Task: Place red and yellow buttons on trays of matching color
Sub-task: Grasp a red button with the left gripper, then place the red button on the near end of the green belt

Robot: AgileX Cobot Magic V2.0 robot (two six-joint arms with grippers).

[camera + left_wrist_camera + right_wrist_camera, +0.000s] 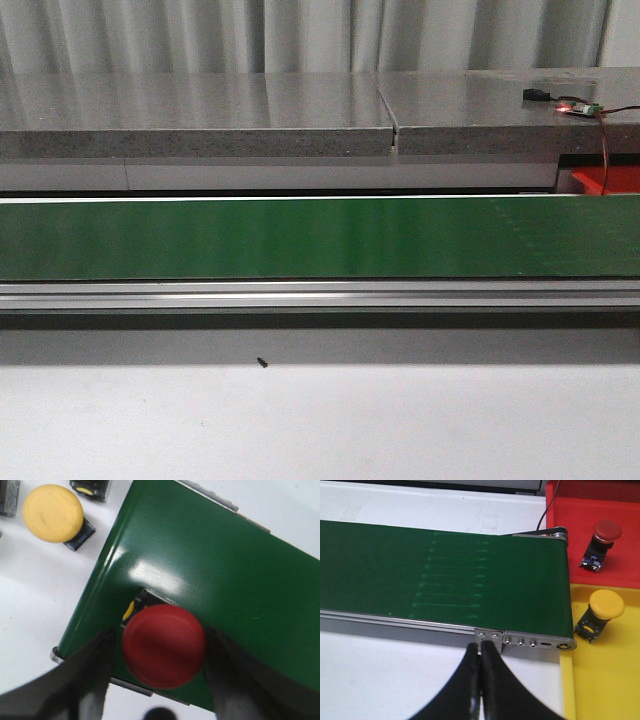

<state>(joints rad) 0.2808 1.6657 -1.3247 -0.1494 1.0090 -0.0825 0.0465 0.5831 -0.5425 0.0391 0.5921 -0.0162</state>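
Left wrist view shows you the left claw [162,667] with its two dark fingers [87,672] spread to either side of a red button [164,646]; whether the pads actually press on it, you cannot tell. That button sits over the green belt [210,575], close to the belt's end. Off the belt, on the white worktop [30,600], you see a yellow button [53,513] on its dark base.

From the right wrist view, the right claw [480,652] has its black fingers pressed together with nothing between them, hovering over the worktop just beside the belt's metal rail [525,641]. Past the belt's end you find a red tray [570,535] carrying a red button [606,530], and next to it a yellow tray [600,680] carrying a yellow button [606,605]

Front view gives you only the bare green belt; neither arm appears there
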